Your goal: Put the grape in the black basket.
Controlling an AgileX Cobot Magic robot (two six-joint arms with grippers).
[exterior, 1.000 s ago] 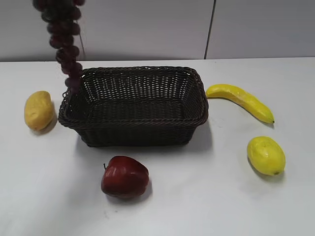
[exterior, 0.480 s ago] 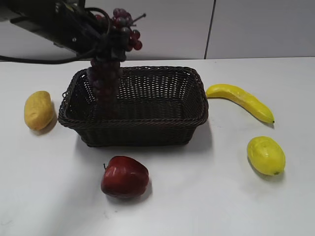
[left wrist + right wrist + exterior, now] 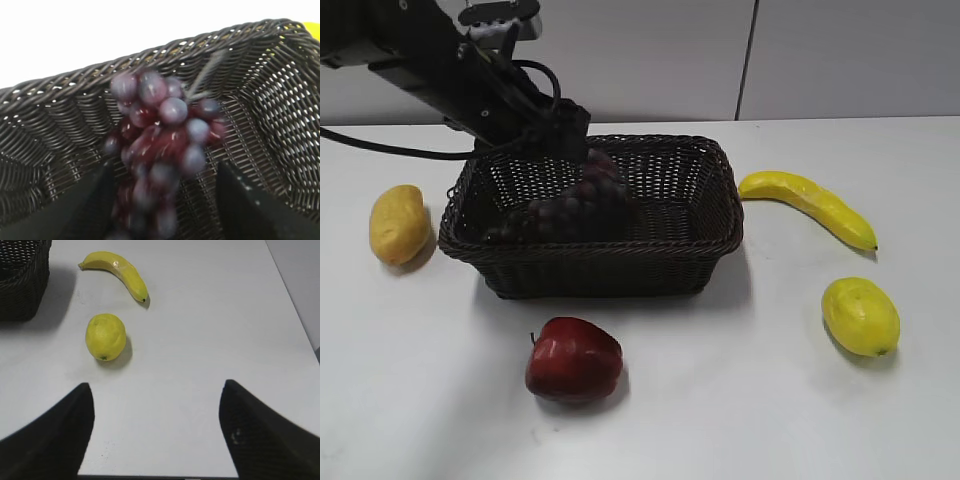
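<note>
The grape (image 3: 575, 205), a bunch of dark purple-red berries, lies inside the black basket (image 3: 720, 190), slanting from the back middle down to the left front corner. My left gripper (image 3: 565, 135) hangs over the basket's back rim, right above the top of the bunch. In the left wrist view the grape (image 3: 160, 135) is blurred and lies between the wide-apart jaws of the left gripper (image 3: 162, 172), with a gap on the right side, against the basket's woven wall (image 3: 75, 80). My right gripper (image 3: 157, 390) is open and empty over bare table.
A dark red apple (image 3: 573, 360) sits in front of the basket. A yellow mango-like fruit (image 3: 398, 224) lies to its left. A banana (image 3: 807, 205) and a lemon (image 3: 860, 316) lie to its right, also in the right wrist view (image 3: 117, 272) (image 3: 105, 336).
The left arm has come in from the upper left and lowered. The grape, which hung above the basket's left rim, now lies inside the basket.
</note>
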